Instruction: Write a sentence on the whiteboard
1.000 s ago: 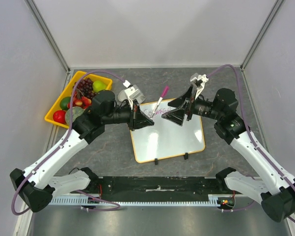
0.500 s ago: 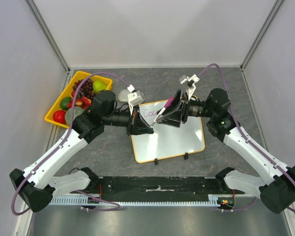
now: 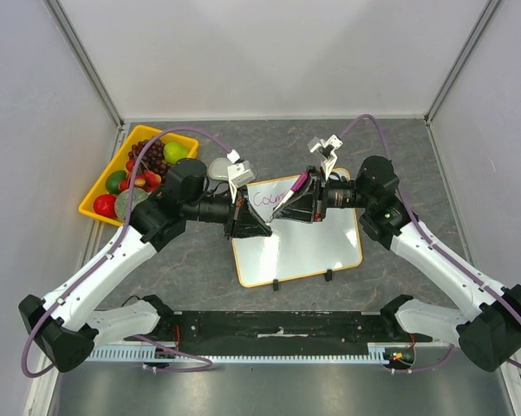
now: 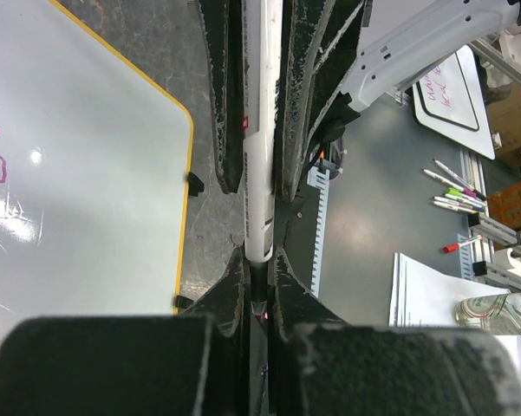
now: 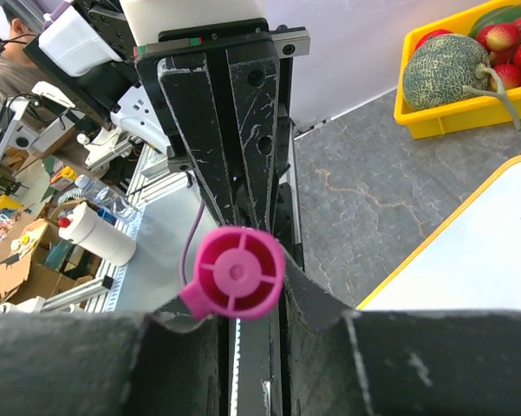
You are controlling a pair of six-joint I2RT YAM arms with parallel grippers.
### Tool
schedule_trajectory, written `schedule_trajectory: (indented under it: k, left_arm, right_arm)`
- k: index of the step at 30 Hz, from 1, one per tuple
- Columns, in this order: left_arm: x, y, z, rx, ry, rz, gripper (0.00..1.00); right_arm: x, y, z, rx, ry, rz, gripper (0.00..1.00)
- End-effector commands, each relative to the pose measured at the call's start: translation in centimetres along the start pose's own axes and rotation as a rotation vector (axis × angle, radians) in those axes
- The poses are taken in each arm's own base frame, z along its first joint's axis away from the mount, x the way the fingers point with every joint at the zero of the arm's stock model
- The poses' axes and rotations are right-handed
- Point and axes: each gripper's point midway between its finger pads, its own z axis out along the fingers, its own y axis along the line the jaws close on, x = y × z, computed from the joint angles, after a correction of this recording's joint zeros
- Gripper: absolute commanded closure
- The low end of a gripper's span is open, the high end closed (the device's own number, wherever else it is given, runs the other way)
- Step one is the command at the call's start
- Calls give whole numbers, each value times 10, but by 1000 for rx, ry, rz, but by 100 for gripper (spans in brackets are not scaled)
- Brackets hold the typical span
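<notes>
The whiteboard [image 3: 303, 247] lies flat on the table between the arms, and its yellow rim also shows at the whiteboard [image 4: 78, 173] and whiteboard [image 5: 494, 243]. The sentence [image 3: 265, 198] is a few purple letters at its top left corner. My left gripper [image 3: 264, 225] is shut on the dark end of a marker [image 4: 262, 130], held above the board. My right gripper [image 3: 282, 211] meets it from the right, its jaws part open at the marker's pink cap [image 5: 236, 271]. Both pairs of fingers line up along the marker [image 3: 288, 195].
A yellow fruit tray [image 3: 100, 204] with grapes, a melon and other fruit stands at the back left. A grey-white object [image 3: 218, 166] lies just behind the board's left corner. Two black clip feet sit on the board's near edge.
My right gripper has moved left onto the marker and partly closed from wide open at the cap end. The left gripper has kept its grip and shifted slightly toward the board's near edge.
</notes>
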Motion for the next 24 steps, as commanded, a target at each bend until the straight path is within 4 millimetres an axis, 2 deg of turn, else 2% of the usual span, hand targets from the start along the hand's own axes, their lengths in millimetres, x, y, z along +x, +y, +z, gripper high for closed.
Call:
schedule_trajectory:
  k: [1, 4, 8, 12, 17, 24]
  left_arm:
    - [-9, -10, -3, 45, -20, 74, 98]
    - [-8, -10, -3, 46, -19, 74, 98]
    - [-6, -10, -2, 52, -14, 71, 98]
    - [-5, -9, -1, 56, -8, 65, 98]
    - [-3, -8, -1, 54, -7, 62, 98]
    - [-4, -7, -2, 44, -13, 70, 98]
  right_arm:
    - [-8, 4, 2, -13, -4, -19, 71]
    - [-9, 4, 3, -16, -8, -10, 58]
    - [-11, 5, 4, -22, -9, -10, 56]
    - [-12, 7, 4, -32, -12, -8, 60]
    - [-16, 15, 3, -60, -28, -7, 60]
    - [-8, 7, 5, -55, 1, 9, 79]
